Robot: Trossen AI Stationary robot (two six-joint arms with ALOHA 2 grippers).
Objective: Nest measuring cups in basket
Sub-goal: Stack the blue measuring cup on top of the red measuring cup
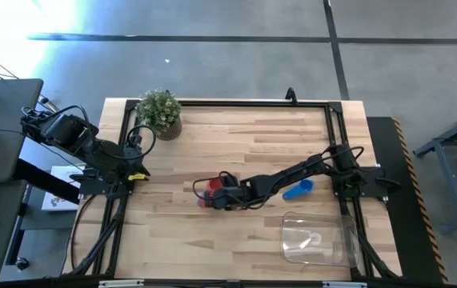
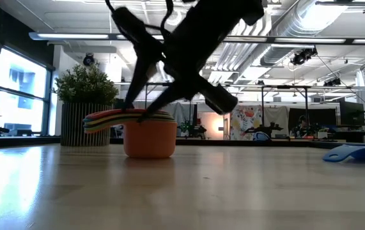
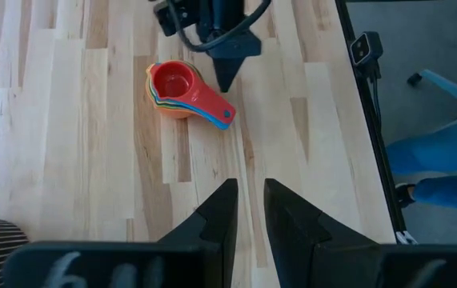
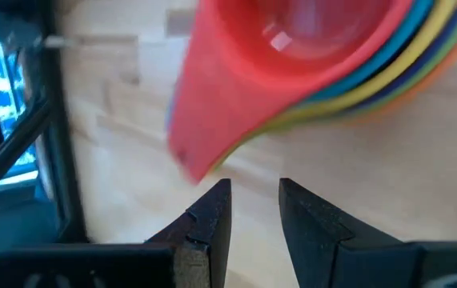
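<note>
A nested stack of measuring cups (image 1: 206, 190), red on top and orange at the bottom, stands on its base near the table's middle (image 3: 174, 84) (image 2: 149, 135). Its fanned handles (image 4: 212, 136) point toward my right gripper (image 4: 252, 190). That gripper is open and low over the table (image 1: 216, 194), its fingertips just short of the handle ends. A lone blue cup (image 1: 298, 189) lies on the table under the right arm. The clear basket (image 1: 318, 238) sits at the near right corner. My left gripper (image 3: 250, 196) waits open, with a narrow gap, at the table's left edge.
A potted plant (image 1: 161, 113) stands at the far left of the table, behind the stack in the low view (image 2: 85, 108). A black frame rail (image 1: 228, 102) borders the tabletop. Bare wood lies between the stack and the basket.
</note>
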